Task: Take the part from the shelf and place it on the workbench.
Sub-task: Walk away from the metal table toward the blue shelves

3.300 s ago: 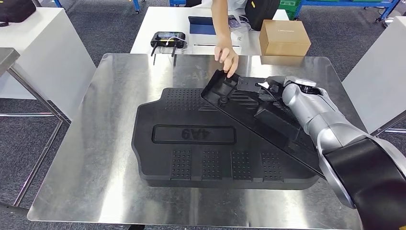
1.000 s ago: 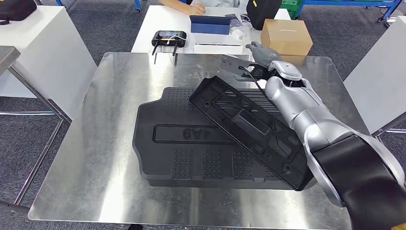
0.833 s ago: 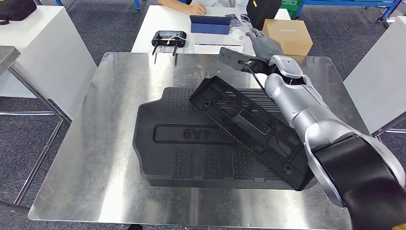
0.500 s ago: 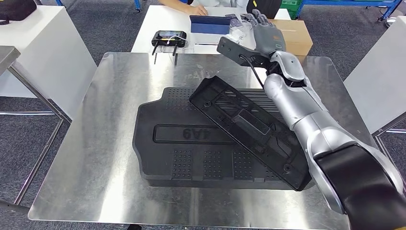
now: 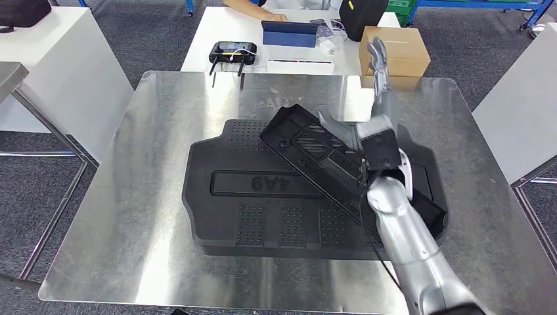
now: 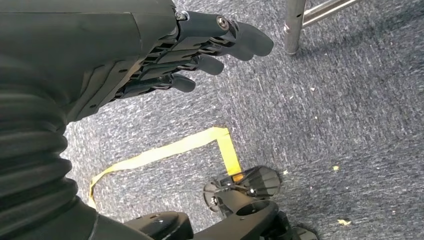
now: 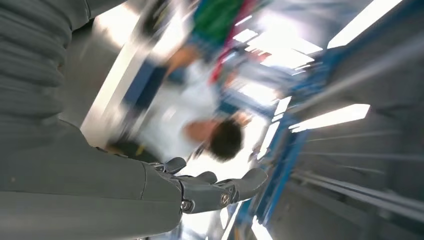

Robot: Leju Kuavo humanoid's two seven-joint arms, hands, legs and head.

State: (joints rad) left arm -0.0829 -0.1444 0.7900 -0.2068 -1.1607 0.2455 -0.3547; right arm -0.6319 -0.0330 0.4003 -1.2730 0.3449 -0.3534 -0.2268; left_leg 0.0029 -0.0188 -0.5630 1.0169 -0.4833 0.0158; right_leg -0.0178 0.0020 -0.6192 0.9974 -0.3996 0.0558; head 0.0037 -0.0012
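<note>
R hand: my right hand [image 5: 378,72] is sticking up in the upper centre-right of the head frame, fingers stretched out straight, holding nothing. Wrist view [image 7: 200,192] is showing the same, fingers out and empty, w/ a blurred person [image 7: 200,125] and ceiling lights behind.

R arm: my silver forearm [image 5: 401,236] is running up from the bottom right of the frame, crossing over the part's lower right end.

L hand: my left hand [image 6: 165,55] is hanging over grey carpet, fingers lightly curved and apart, gripping nothing. Yellow tape [image 6: 170,150] is lying on the floor beneath it.

Part: the long black part [image 5: 315,154] is lying diagonally in mid-frame, from upper left to lower right, resting on top of the big black moulded panel [image 5: 263,203]. Its ribbed hollow side is facing up. My hand isn't touching it.

Panel: lying flat on the steel workbench [image 5: 151,197], centre of frame, raised lettering showing on its top.

Background: white table [image 5: 210,39] at top centre is carrying a controller [image 5: 230,51], a blue tablet [image 5: 289,33] and a white box [image 5: 300,65]. Cardboard box [image 5: 401,46] is sitting at the upper right, just behind my fingers. A person's hand [image 5: 272,16] is resting on the table at the top edge.
</note>
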